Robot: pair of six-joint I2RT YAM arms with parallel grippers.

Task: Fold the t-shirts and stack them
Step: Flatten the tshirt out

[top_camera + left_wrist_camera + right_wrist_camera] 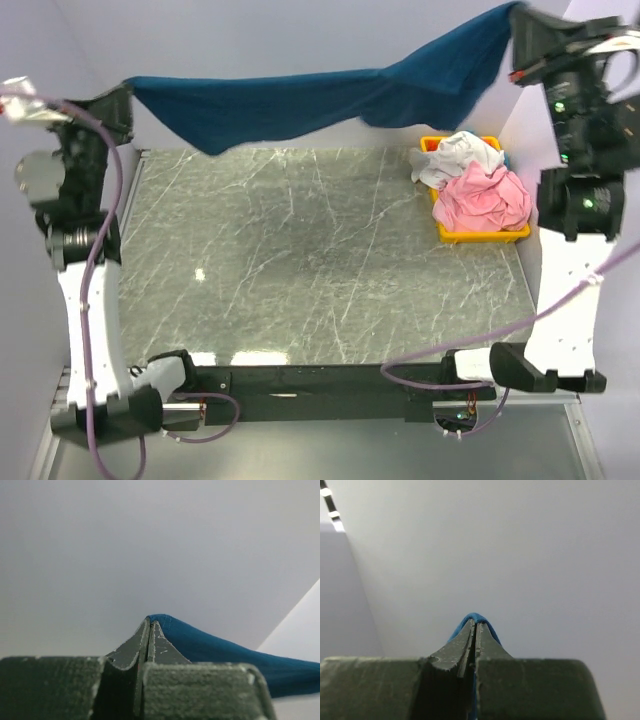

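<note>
The left claw (150, 622) and the right claw (475, 622) each clamp tight on an end of the dark blue t-shirt (300, 100), stretched in the air above the far edge of the surface (300, 270). The pinches are thin — if one slips, the shirt may fall crumpled. Three t-shirts in all: this one, the pink t-shirt (485, 195) and the white t-shirt (460, 155) in one yellow bin (480, 238), far right corner.
</note>
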